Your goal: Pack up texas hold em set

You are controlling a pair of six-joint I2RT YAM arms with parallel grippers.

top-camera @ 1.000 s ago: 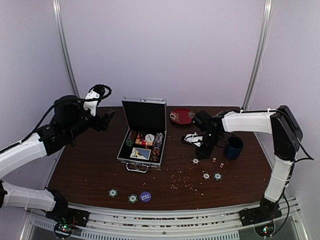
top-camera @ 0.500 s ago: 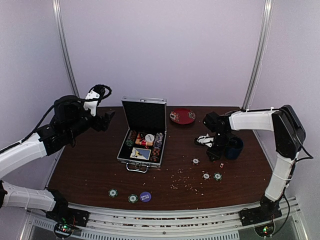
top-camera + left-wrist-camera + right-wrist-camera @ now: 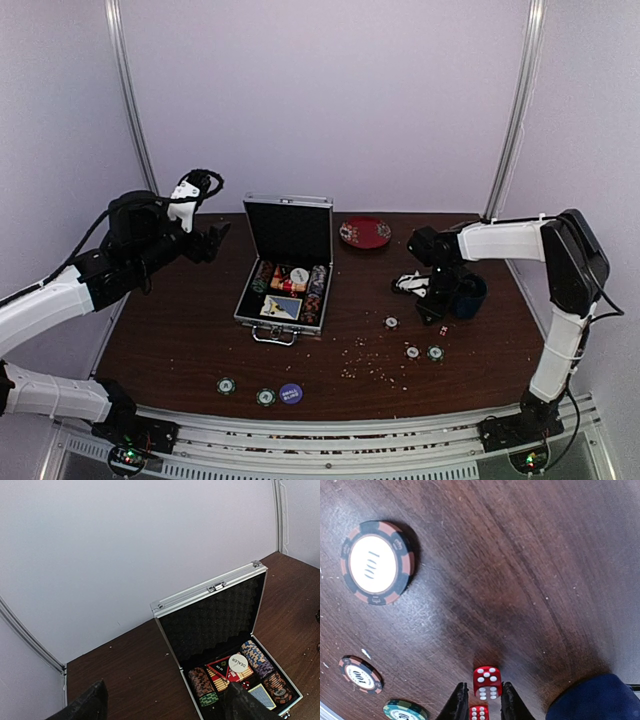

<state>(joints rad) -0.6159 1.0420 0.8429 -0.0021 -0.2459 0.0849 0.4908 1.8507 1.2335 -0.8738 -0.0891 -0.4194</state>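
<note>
Dark wooden bench (image 3: 180, 330), with the open silver case (image 3: 285, 275) at its middle and loose chips (image 3: 412, 352) toward the right.
The left end effector (image 3: 212, 240) hovers wide and empty, left of the case. The right end effector (image 3: 482, 700), narrow beside the blue mug (image 3: 592, 700), straddles one red die (image 3: 479, 713), with a second die (image 3: 487, 681) at its tips; whether it grips is unclear.

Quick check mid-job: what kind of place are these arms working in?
Probably a lab test booth, not a home: plain white panel walls on metal posts, and a wooden table with a mounting rail.
</note>
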